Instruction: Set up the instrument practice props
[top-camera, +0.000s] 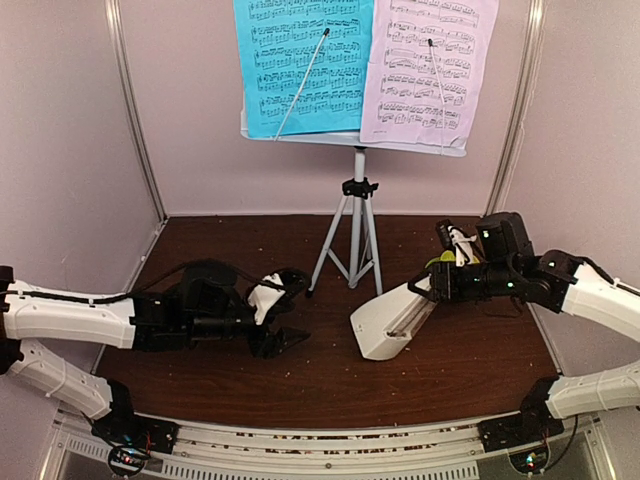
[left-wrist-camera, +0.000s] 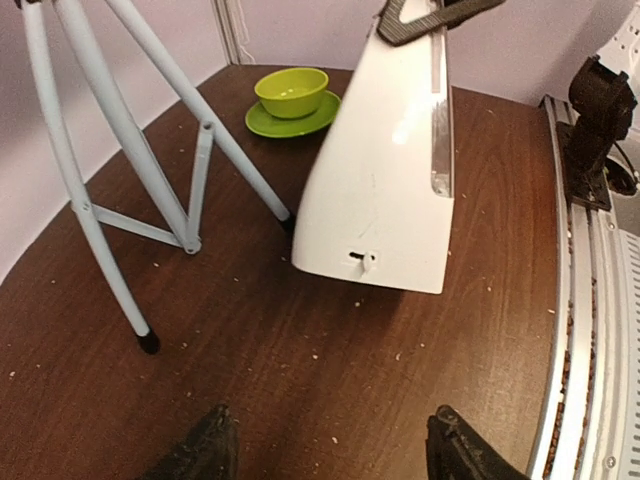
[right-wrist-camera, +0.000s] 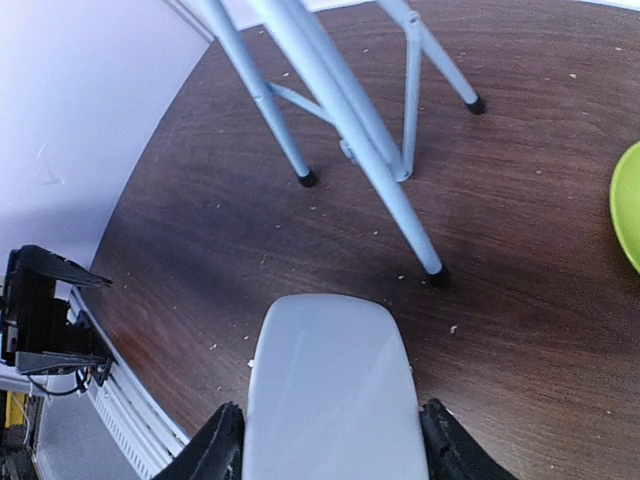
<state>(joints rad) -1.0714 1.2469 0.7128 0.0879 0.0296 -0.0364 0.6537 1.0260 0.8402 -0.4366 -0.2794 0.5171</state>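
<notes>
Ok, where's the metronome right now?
Top view: the metronome is right of centre, just right of the tripod legs, tilted, its narrow end between the right gripper's fingers.

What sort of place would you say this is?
Probably a robot test booth staged for music practice: pale walls around a brown tabletop, two arms at its edge, a music stand and metronome.

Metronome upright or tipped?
Tipped: the metronome leans, its narrow top gripped by the right end effector, wide base pointing toward the table centre. Cannot tell whether the base touches the table.
</notes>
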